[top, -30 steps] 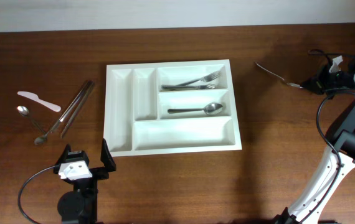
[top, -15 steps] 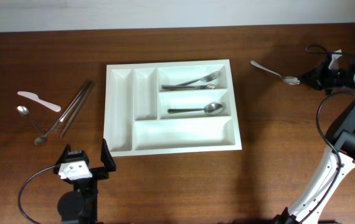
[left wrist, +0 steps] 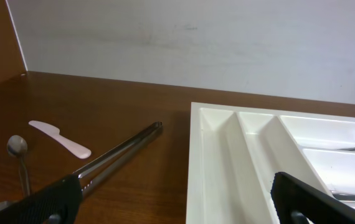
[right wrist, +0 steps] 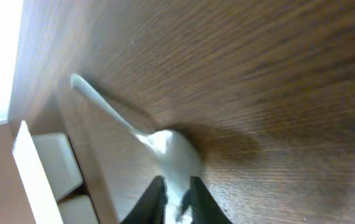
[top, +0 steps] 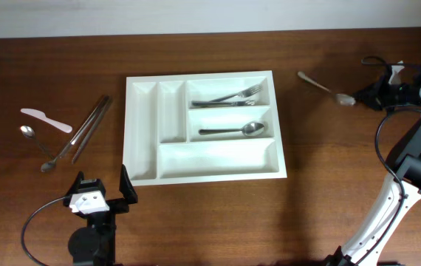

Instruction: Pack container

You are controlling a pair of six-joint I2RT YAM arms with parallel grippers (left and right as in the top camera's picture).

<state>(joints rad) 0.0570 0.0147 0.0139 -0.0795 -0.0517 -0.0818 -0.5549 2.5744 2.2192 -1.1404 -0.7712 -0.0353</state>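
Overhead, a white knife [top: 46, 120], small spoon [top: 27, 131] and tongs [top: 85, 130] lie at the left of the table [top: 329, 185]. The left gripper [left wrist: 176, 183] has its jaws wide apart. The container [top: 218, 159] sits centrally, long axis left-right, with forks [top: 229, 97] in its far compartment and a tray spoon [top: 233, 131] in the middle one. The right gripper [right wrist: 176, 198] jaws are opening, letting go of the spoon's bowl, handle pointing left.

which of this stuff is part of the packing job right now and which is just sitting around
In the job: white tray, spoon being let go, right gripper, forks, packed spoon.
Lying about, untouched: white knife, tongs, small spoons.
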